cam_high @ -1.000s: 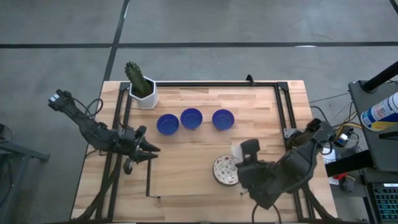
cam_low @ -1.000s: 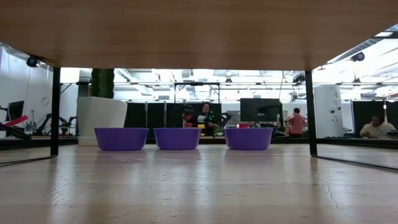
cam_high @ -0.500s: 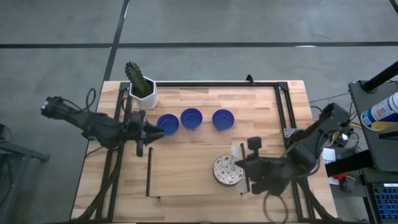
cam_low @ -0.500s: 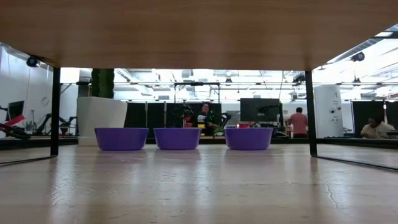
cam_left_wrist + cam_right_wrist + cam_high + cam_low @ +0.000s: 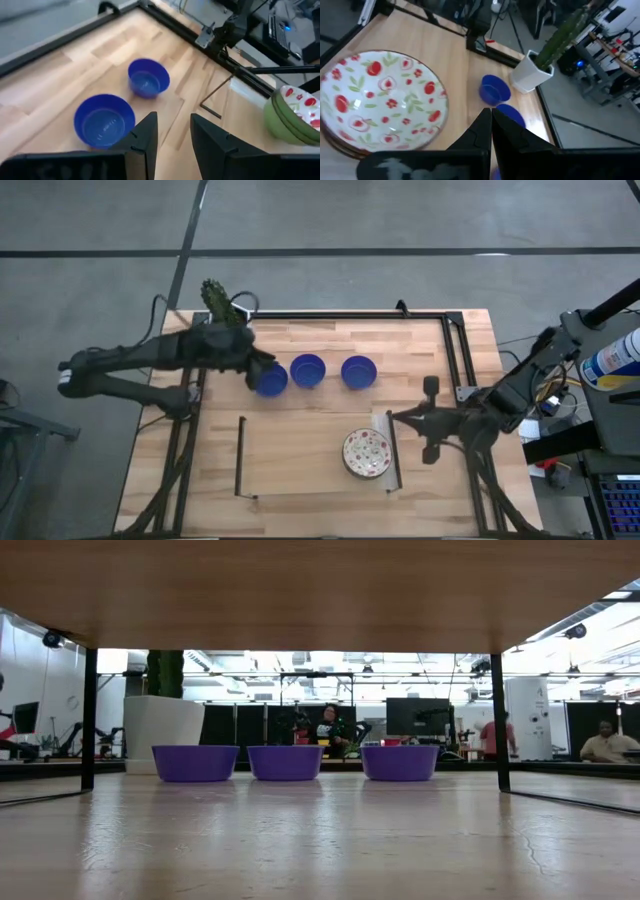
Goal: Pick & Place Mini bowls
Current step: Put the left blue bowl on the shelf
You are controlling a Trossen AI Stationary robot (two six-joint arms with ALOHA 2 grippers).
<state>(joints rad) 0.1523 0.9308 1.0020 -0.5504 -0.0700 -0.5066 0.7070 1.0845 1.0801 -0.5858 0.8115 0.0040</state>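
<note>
Three blue mini bowls [image 5: 270,381] [image 5: 307,369] [image 5: 358,370] stand in a row on their bases near the table's far edge; the low view shows them too [image 5: 195,762] [image 5: 285,761] [image 5: 400,762]. A white bowl with a red floral pattern [image 5: 366,453] sits toward the near right, and in the right wrist view [image 5: 380,100] it tops a stack. My left gripper [image 5: 266,366] hangs open over the leftmost blue bowl's far rim, with two blue bowls [image 5: 104,120] [image 5: 148,82] ahead of its fingers. My right gripper [image 5: 393,417] is shut, just right of the floral bowl.
A white hexagonal pot with a cactus [image 5: 225,315] stands at the far left corner, partly under my left arm. A black metal frame [image 5: 455,350] borders the table, and black legs hold up a raised wooden shelf. People sit in the room behind [image 5: 328,730].
My left gripper has swung from the table's left side toward the far edge and now hangs over the leftmost blue bowl. My right arm has unfolded toward the right edge, uncovering the floral bowl, with its gripper still shut. No bowl has moved.
</note>
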